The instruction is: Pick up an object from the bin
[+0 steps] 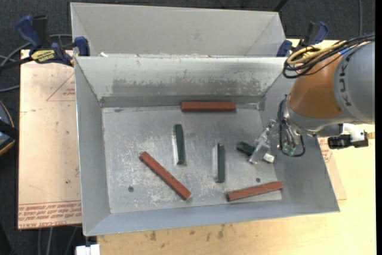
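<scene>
Camera view, speaker one: which step is judged to be in hand?

Speaker two: The approach. The gripper (261, 153) is seen low on the 3 o'clock side of the bin (89, 146), just beside a short dark green block (244, 147) lying at the gripper's 9 o'clock. Whether the fingers are spread or pressed together cannot be told.

Speaker one: How is the block laid?

Speaker two: It is laid flat on the bin floor, its long axis running roughly from 10 o'clock to 4 o'clock, with the 4 o'clock end pointed at the gripper. A red-brown bar (253, 191) is seen nearby, at the gripper's 6 o'clock.

Speaker one: What is called for next?

Speaker two: A small shift toward 9 o'clock is probably needed, so that the block is straddled across its short width before anything is closed and lifted.
</scene>
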`<state>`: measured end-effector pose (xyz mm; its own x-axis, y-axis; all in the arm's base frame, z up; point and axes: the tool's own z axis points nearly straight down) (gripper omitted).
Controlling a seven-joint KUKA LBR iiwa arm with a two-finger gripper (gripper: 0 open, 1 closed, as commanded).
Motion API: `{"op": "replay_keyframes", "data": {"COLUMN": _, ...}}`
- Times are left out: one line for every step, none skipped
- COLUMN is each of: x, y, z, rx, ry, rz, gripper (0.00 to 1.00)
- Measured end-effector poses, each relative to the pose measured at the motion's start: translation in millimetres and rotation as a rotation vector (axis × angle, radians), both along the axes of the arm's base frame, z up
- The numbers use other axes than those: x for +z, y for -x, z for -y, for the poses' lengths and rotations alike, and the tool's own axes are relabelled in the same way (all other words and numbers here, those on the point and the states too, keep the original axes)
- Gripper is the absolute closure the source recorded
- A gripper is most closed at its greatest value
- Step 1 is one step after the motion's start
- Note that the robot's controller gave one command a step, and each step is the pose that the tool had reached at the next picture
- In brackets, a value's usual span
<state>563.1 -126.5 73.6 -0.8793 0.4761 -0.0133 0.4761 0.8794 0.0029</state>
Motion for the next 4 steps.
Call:
{"op": "replay_keyframes", "data": {"x": -0.2, "y": 0.1, "z": -0.2, "rx": 0.001, "ry": 0.000, "rz": 0.000, "gripper": 1.00}}
{"op": "replay_keyframes", "data": {"x": 0.2, "y": -0.2, "z": -0.1, "rx": 0.001, "ry": 0.000, "rz": -0.001, "gripper": 1.00}}
{"op": "replay_keyframes", "data": {"x": 4.6, "y": 1.2, "z": -0.6, "rx": 0.002, "ry": -0.003, "rz": -0.009, "gripper": 1.00}}
{"op": "replay_keyframes", "data": {"x": 24.6, "y": 4.2, "z": -1.7, "rx": 0.002, "ry": -0.006, "rz": -0.020, "gripper": 1.00}}
